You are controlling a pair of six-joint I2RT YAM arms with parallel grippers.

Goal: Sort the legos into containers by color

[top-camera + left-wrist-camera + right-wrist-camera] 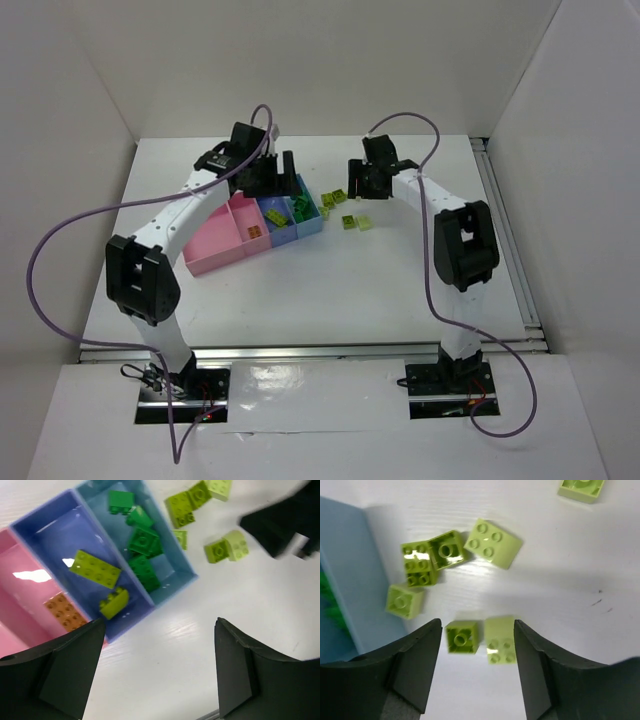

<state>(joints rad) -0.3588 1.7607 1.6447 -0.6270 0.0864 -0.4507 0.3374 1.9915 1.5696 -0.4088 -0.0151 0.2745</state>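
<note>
Top external: left gripper (272, 175) blocks the far end of the containers (210, 262). Left wrist: pink bin (20, 555) cut off at frame edge. One long yellow-green brick (95, 569) lies in the darker blue bin (50, 535), long axis upper-left to lower-right. All dark green legos (142, 542) in the light blue bin (175, 567). Some loose legos (355, 222) on the table (330, 290), right of the bins. Both grippers spread, empty; right gripper (477, 665) straddles two yellow-green bricks (463, 636).

The left arm (190, 215) rises from its base at 7 o'clock, then its forearm reaches toward 1 o'clock. The left tool (268, 178) points downward with its jaws spread wide. The right arm (440, 200) rises from 5 o'clock and its forearm reaches toward 10 o'clock. The right tool (365, 180) also faces down, its jaws parted.
</note>
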